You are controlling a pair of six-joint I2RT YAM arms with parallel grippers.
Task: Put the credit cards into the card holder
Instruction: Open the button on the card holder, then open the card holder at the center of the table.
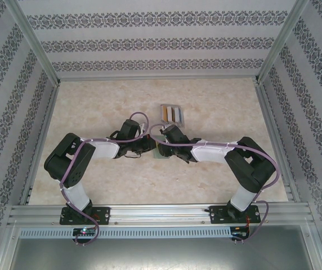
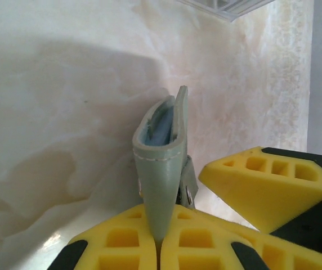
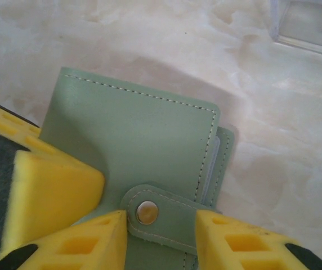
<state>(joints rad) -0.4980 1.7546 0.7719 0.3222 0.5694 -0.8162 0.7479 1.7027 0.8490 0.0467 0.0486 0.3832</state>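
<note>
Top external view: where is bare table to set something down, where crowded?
Free: pale marbled tabletop between left rail and clear slotted stand; likewise right of it; the near strip between arm bases. Crowded: centre, left gripper and right gripper meet at the grey-green card holder.

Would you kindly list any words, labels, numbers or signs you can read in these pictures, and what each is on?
None can be read.
The green card holder bears only stitching and a plain metal snap.
The cards in the clear stand are too small to read.
</note>
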